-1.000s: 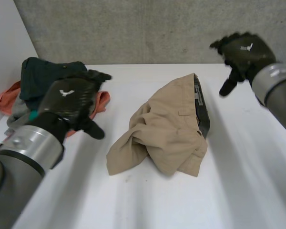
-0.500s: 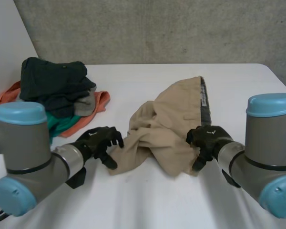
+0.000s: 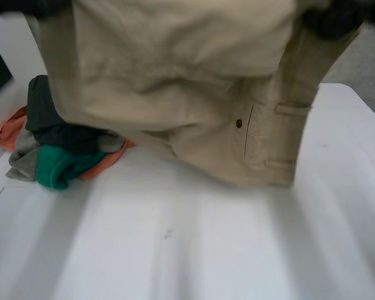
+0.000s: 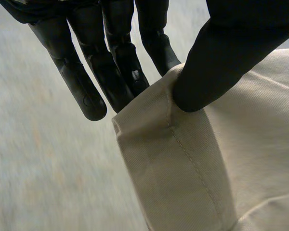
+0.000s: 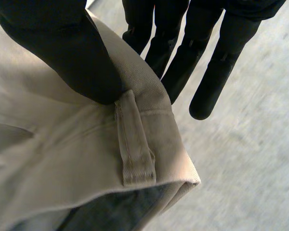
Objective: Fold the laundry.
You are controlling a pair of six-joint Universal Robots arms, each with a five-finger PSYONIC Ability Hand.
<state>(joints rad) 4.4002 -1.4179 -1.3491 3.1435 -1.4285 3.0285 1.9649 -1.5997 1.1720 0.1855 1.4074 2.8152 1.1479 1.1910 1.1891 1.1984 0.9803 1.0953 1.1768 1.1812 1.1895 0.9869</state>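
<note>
The beige trousers point(image 3: 175, 75) hang in the air between the two hands, spread like a curtain over the white table point(image 3: 206, 262). The lower edge is close above the tabletop, but contact cannot be made out.

The left hand point(image 4: 221, 53) pinches a stitched corner of the cloth. Its thumb presses on the near face while straight fingers point(image 4: 113, 72) back it from behind, their tips just past the edge. The right hand point(image 5: 53, 48) holds the waistband the same way: the thumb is down right beside a belt loop point(image 5: 135, 144) and the fingers point(image 5: 216, 72) are behind the fold. Both grips look closed on the cloth, and nothing else is in either hand.

To do this step well, the robot would likely need to keep both pinches firm and draw the hands apart until the sag between them is gone. It could then lower the trousers onto the bare table, trailing edge first, so they land flat. It should also stay clear of the laundry pile point(image 3: 56, 144) — the hanging cloth is near it and could drag a piece along.

Counted: one pair of trousers, two hands on it, and one loop beside the right thumb. There is also one button point(image 3: 239, 124) by a back pocket point(image 3: 262, 140), and one pile showing dark, teal, orange and grey pieces.
</note>
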